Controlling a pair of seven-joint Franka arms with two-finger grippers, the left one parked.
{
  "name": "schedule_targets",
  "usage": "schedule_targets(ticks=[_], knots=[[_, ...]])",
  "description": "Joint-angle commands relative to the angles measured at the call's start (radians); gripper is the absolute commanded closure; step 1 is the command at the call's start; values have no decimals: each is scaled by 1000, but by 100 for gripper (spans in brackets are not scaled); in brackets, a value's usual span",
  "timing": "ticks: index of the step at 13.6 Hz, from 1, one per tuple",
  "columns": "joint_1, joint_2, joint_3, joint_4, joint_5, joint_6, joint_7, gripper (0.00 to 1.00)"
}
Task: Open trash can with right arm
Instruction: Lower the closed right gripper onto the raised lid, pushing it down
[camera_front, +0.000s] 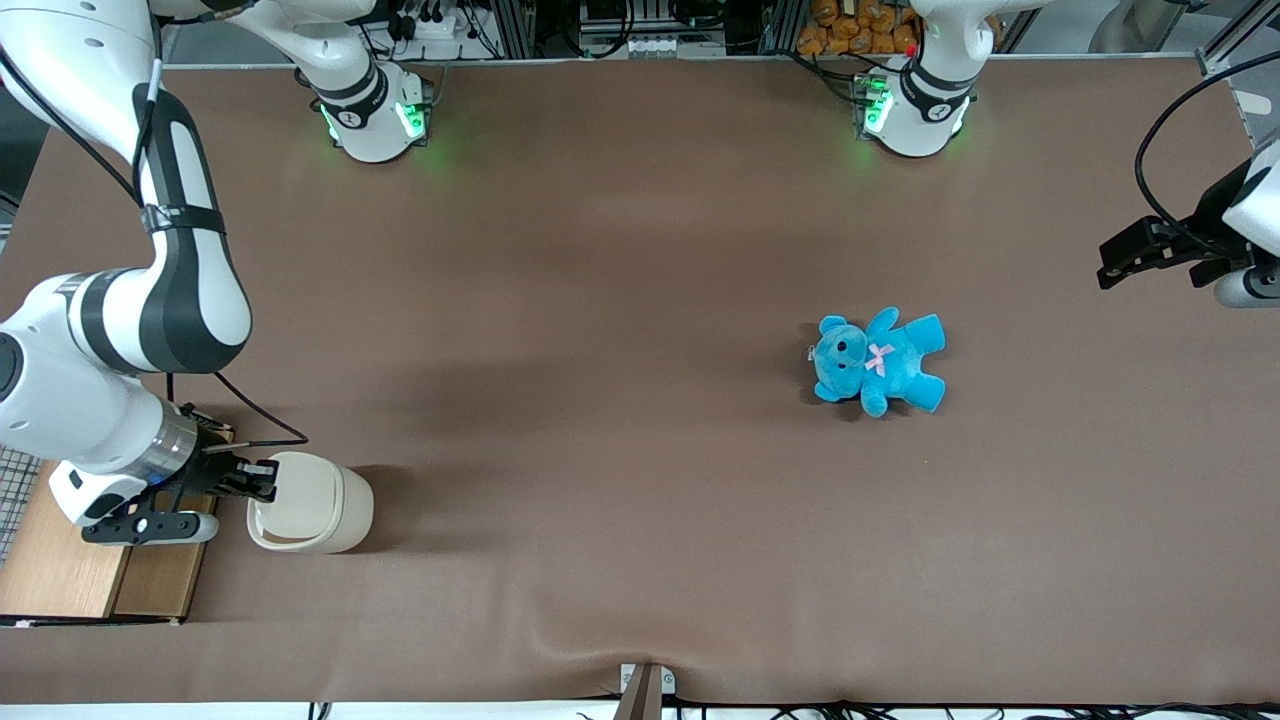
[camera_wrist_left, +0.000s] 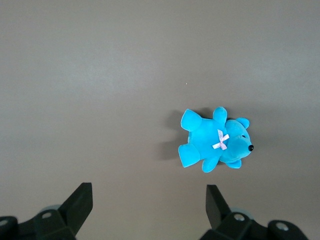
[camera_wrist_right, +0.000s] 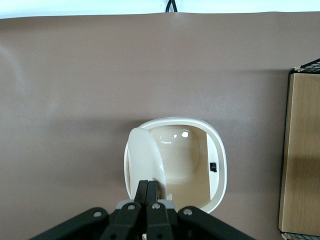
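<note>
The cream-white trash can (camera_front: 325, 510) stands near the working arm's end of the table, beside a wooden box. Its flat lid (camera_wrist_right: 145, 159) is swung up on edge, and the hollow inside (camera_wrist_right: 182, 162) lies exposed with nothing visible in it. The right arm (camera_front: 110, 330) reaches down over the box. Its black gripper (camera_front: 266, 480) sits at the can's rim, fingers shut flat against each other. In the right wrist view the gripper (camera_wrist_right: 148, 184) has its tips touching the raised lid's lower edge, with nothing held between them.
A wooden box with wire mesh (camera_front: 60, 560) lies under the wrist, right beside the can. A blue teddy bear (camera_front: 880, 362) lies on the brown table (camera_front: 600, 450) toward the parked arm's end. The arm bases (camera_front: 370, 115) stand farthest from the front camera.
</note>
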Motion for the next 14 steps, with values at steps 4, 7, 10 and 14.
schedule_targets(ticks=[4,7,10,14], knots=[[-20,38,1,17,-24,43,-71,100],[-27,50,-2,17,-43,44,-111,100],[-40,59,-4,14,-48,46,-120,100],[-40,84,-4,9,-61,58,-120,100]])
